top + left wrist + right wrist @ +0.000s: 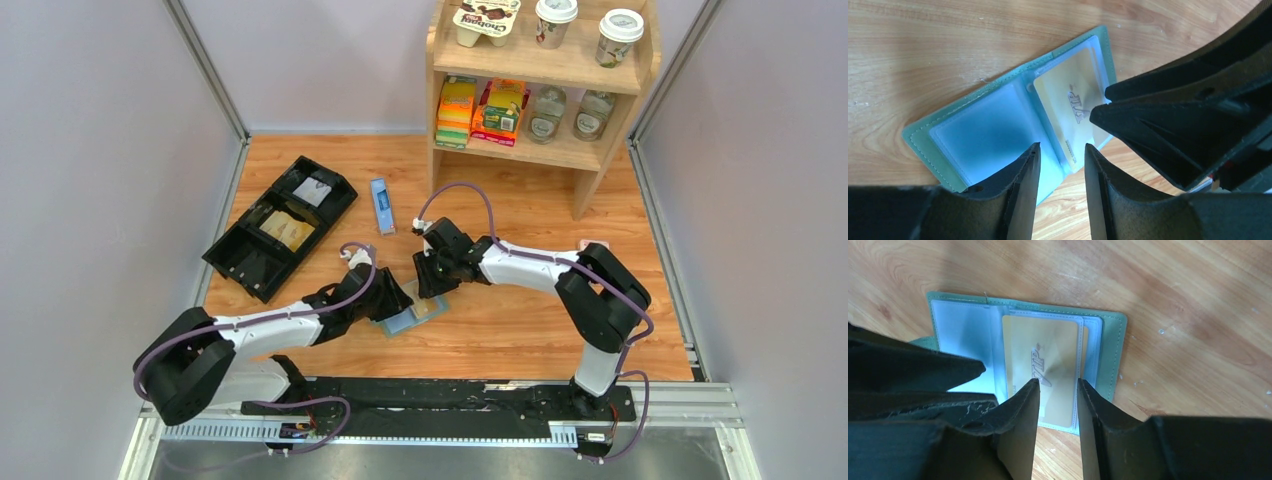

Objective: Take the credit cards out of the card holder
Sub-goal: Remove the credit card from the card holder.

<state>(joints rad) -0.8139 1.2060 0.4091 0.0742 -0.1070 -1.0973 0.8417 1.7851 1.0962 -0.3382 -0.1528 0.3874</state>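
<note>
card holder [408, 320] open flat | credit card [1043, 357] in its pocket | left gripper [1062, 146] at holder's 9 o'clock, jaws apart | right gripper [1058, 382] at 1 o'clock, jaws apart over card's edge | bare table [545, 325] toward 3 o'clock

Open green card holder [983, 130] shows golden card [1068, 107].

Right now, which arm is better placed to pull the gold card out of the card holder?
Probably right: the right tool frames the edge of the gold card, while the left tool hovers over the empty page.
</note>
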